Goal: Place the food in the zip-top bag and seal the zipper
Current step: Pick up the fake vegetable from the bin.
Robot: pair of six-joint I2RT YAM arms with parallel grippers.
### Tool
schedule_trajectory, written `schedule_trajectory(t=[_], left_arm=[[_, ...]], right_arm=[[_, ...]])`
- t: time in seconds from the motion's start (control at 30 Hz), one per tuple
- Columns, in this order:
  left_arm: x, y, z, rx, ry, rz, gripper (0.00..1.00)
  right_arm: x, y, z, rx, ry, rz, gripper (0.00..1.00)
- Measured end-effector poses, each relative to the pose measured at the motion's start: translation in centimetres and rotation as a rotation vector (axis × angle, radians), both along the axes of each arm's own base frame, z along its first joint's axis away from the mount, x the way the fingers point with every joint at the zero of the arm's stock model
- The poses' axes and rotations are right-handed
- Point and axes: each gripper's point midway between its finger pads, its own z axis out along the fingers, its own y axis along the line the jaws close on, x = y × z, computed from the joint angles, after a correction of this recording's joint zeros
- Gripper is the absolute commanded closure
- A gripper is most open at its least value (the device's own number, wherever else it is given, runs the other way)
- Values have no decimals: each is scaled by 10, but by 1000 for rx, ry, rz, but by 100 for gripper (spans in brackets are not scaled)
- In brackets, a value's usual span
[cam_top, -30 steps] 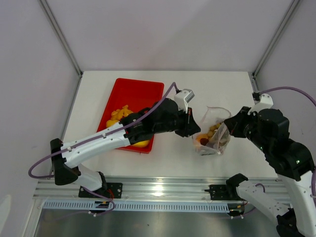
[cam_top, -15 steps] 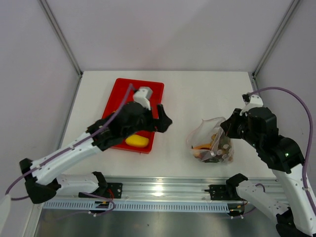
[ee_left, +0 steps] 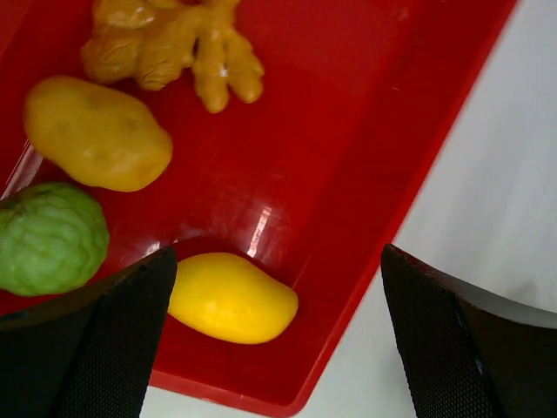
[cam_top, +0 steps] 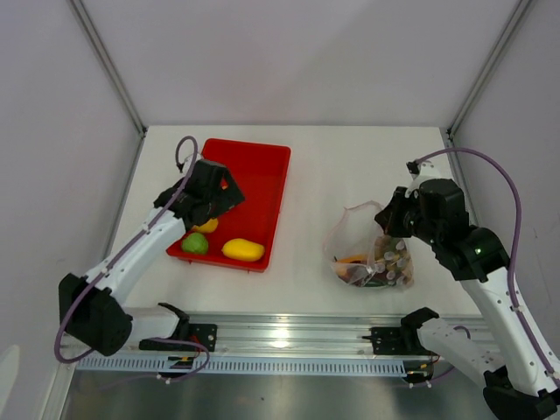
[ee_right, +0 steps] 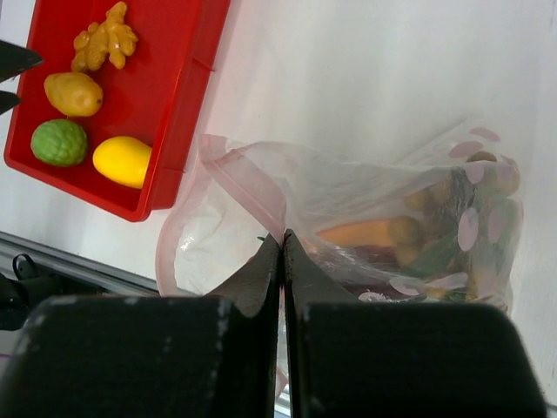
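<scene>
- White table (cam_top: 350, 166), inside a pale-walled enclosure, carries a red tray (cam_top: 262, 162) on its left half and a zip-top bag (cam_top: 346, 241) on its right half. The two are well apart.
- Left gripper (ee_left: 277, 257): jaws spread wide and holding nothing. It hangs over the near end of the tray.
- Directly below the gap between its fingers, a yellow mango (ee_left: 231, 298) lies on the tray floor, close to the near wall.
- Outward from the mango: a bumpy green fruit (ee_left: 48, 237) sits just beside it in the tray's near-left corner. A yellow-brown potato (ee_left: 96, 132) lies just beyond the green fruit. A ginger root (ee_left: 174, 39) lies farther up the tray.
- Right gripper (ee_right: 281, 248): fingers pressed together, pinching the clear film of the bag at its mouth edge.
- Zipper (ee_right: 248, 187): the pinkish strip curves around the mouth. The mouth gapes open toward the tray, unsealed.
- Inside the bag: an orange piece (ee_right: 365, 232) lies across the middle, and beige-brown rounded pieces (ee_right: 483, 174) fill the closed end.
- The bag's closed end rests on the table near the front edge.
</scene>
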Motion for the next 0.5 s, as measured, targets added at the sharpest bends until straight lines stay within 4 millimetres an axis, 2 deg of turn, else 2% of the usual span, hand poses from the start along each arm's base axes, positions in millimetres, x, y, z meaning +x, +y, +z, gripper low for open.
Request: schedule_trajectory(t=[0.13,0.23,0.5], left_arm=[[12,13,-32,-6,97,108,1],[28,18,-50,-28,161,169,0],[94,-3,-88,-100,266,267,4]], right_arm=[[1,6,-10,10,24,27,100],[2,11,-16,20,38,46,100],[7,13,-21,23,40,62,100]])
